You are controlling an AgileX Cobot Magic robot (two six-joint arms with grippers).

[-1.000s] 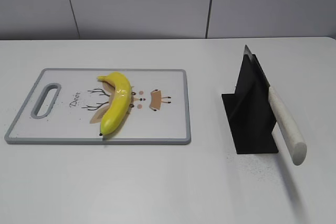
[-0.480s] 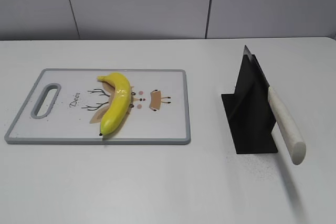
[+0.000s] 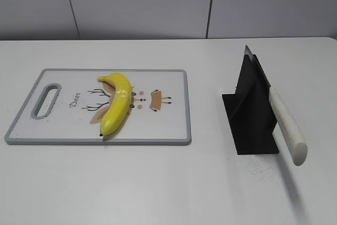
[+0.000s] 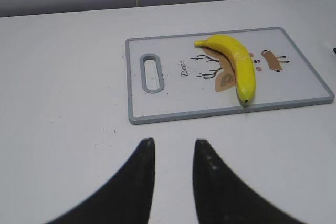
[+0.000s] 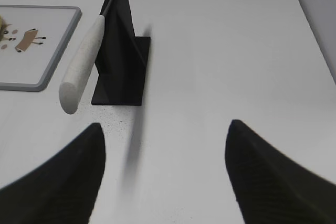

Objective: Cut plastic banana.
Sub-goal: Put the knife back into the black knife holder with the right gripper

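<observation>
The yellow plastic banana (image 3: 117,101) lies on the white cutting board (image 3: 168,125) at the left of the table; it also shows in the left wrist view (image 4: 239,64). A knife with a white handle (image 3: 286,125) rests in a black stand (image 3: 251,114); the right wrist view shows the handle (image 5: 82,60) too. My left gripper (image 4: 172,142) is open and empty, over bare table short of the board's near edge (image 4: 231,112). My right gripper (image 5: 165,125) is wide open and empty, to the right of the stand (image 5: 122,64). Neither gripper shows in the exterior view.
The cutting board has a grey rim, a handle slot (image 3: 46,100) at its left end and a deer drawing. A grey wall runs behind the white table (image 3: 168,183). The table's right edge (image 5: 315,35) shows in the right wrist view.
</observation>
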